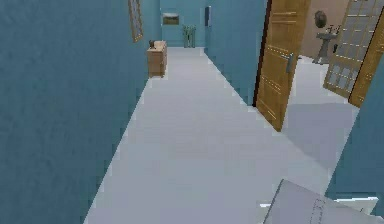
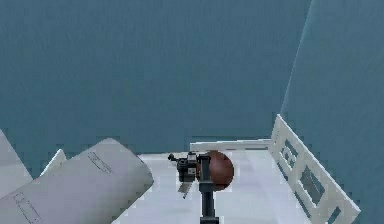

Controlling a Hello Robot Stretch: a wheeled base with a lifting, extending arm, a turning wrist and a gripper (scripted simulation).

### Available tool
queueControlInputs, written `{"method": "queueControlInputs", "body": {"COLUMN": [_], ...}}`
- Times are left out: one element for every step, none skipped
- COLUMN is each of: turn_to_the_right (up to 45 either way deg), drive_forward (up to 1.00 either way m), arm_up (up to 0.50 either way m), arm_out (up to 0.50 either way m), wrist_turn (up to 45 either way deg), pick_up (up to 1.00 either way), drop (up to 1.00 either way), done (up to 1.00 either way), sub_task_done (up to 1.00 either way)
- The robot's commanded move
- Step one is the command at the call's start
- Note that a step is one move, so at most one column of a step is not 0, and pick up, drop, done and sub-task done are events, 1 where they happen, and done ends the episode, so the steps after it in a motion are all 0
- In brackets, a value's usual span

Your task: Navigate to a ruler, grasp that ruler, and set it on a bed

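In the arm side view the dark arm (image 2: 206, 205) rises from the bottom edge. At its far end the gripper (image 2: 185, 170) stands over a white surface (image 2: 255, 195). A round reddish-brown thing (image 2: 220, 171) lies right behind the gripper on that surface, so I cannot tell whether the gripper holds anything. A low white railing (image 2: 300, 165) borders the surface on the right.
A big white cylinder (image 2: 85, 185) lies at the arm side view's left. A teal wall stands behind. In the forward view a teal corridor leads to a small wooden cabinet (image 1: 156, 60). An open wooden door (image 1: 283, 60) on the right shows a room with a pedestal sink (image 1: 327, 42).
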Motion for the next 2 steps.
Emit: {"method": "queueControlInputs", "body": {"turn_to_the_right": [0.0, 0.0], "drive_forward": [0.00, 0.00], "arm_up": [0.10, 0.00], "arm_out": [0.00, -0.08], "wrist_turn": [0.0, 0.0], "pick_up": [0.00, 0.00], "drop": [0.00, 0.00], "done": [0.00, 0.00], "sub_task_done": [0.00, 0.00]}}
